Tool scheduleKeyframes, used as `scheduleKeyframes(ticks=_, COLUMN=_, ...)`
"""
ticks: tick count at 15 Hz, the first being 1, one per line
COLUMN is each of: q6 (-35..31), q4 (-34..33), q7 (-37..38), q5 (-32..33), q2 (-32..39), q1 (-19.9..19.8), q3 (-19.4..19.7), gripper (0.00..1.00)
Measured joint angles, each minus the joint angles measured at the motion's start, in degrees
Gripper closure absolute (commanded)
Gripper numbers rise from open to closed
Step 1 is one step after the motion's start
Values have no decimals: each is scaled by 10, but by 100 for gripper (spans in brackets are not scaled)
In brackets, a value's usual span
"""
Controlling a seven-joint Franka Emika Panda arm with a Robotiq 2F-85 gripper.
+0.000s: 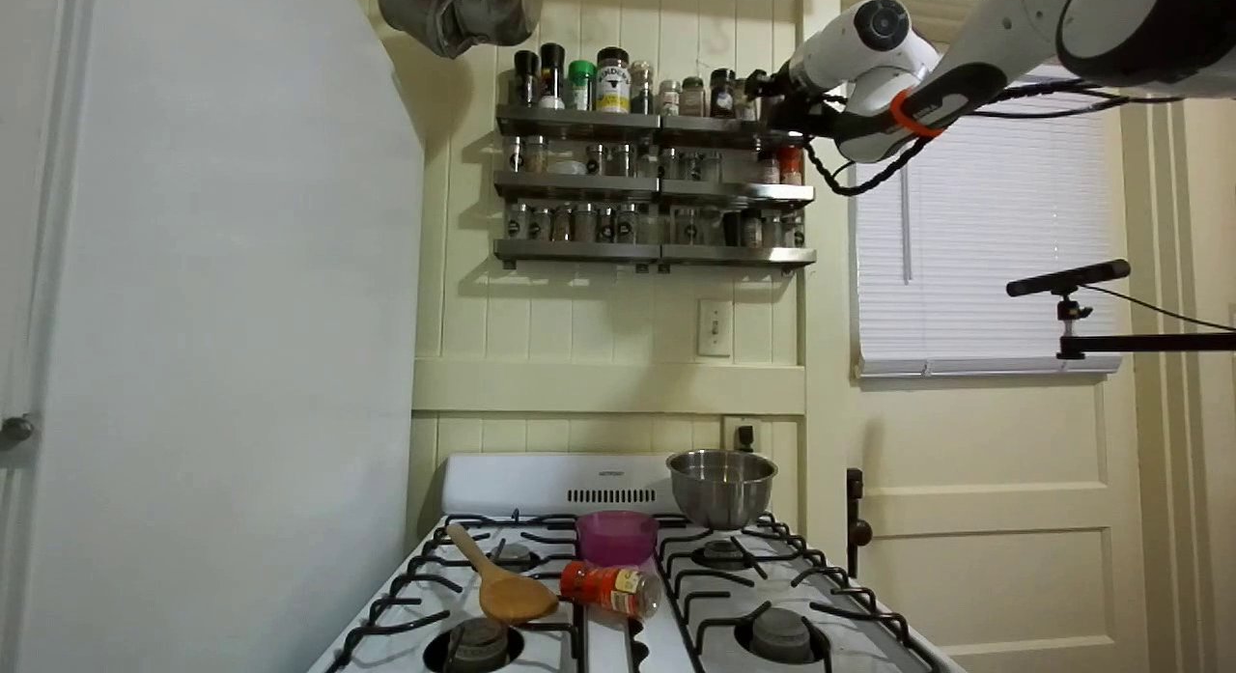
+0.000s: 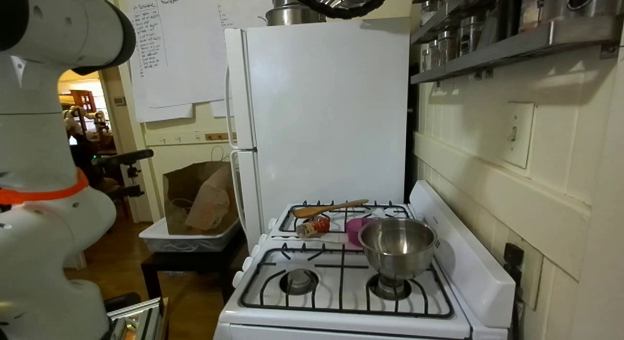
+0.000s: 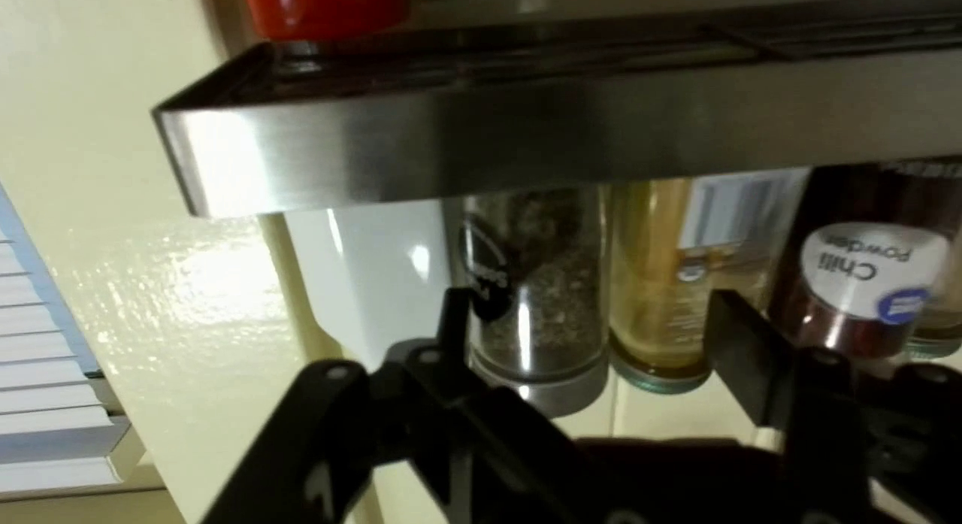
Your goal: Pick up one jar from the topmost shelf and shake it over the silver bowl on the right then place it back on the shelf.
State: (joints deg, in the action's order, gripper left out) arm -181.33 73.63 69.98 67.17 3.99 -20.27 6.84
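My gripper (image 1: 766, 98) is at the right end of the top shelf (image 1: 710, 130) in an exterior view. In the wrist view, which stands upside down, my gripper (image 3: 594, 336) is open. A clear jar of dark herbs (image 3: 537, 298) with a black label and an amber jar (image 3: 661, 283) show between the fingers. One finger is close beside the herb jar; contact cannot be told. The shelf's rail (image 3: 526, 148) crosses in front of the jars. The silver bowl (image 1: 722, 494) sits on the stove's back right burner; it also shows in an exterior view (image 2: 399, 257).
A chili powder jar (image 3: 849, 283) and a white container (image 3: 368, 276) flank these jars. Lower tiers (image 1: 734, 192) hold more jars. A pink container (image 1: 616, 540), a lying red jar (image 1: 610, 588) and a wooden spoon (image 1: 514, 596) are on the stove. A pot (image 1: 463, 12) hangs upper left.
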Motion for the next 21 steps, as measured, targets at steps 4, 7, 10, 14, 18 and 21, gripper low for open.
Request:
scheduleKeyframes(ticks=4, q6=37, q4=21, q7=-46, q5=-38, q2=-24, q1=9, q3=-28, gripper=0)
scheduleKeyframes(ticks=7, q6=97, q4=18, q7=-110, q5=-83, q2=-43, q1=20, q3=-46, gripper=0)
scheduleKeyframes(ticks=10, q6=234, q4=24, q7=-243, q5=-174, q2=-78, q1=50, q3=-65, gripper=0)
scheduleKeyframes(ticks=14, q6=414, q4=12, q7=-418, q5=-336, q2=-142, q1=128, q3=-54, gripper=0)
scheduleKeyframes(ticks=18, q6=569, q4=-27, q7=-536, q5=-509, q2=-197, q1=186, q3=-17, gripper=0)
scheduleKeyframes(ticks=21, q6=608, q4=8, q7=-552, q5=-601, q2=-240, q1=203, q3=11, gripper=0)
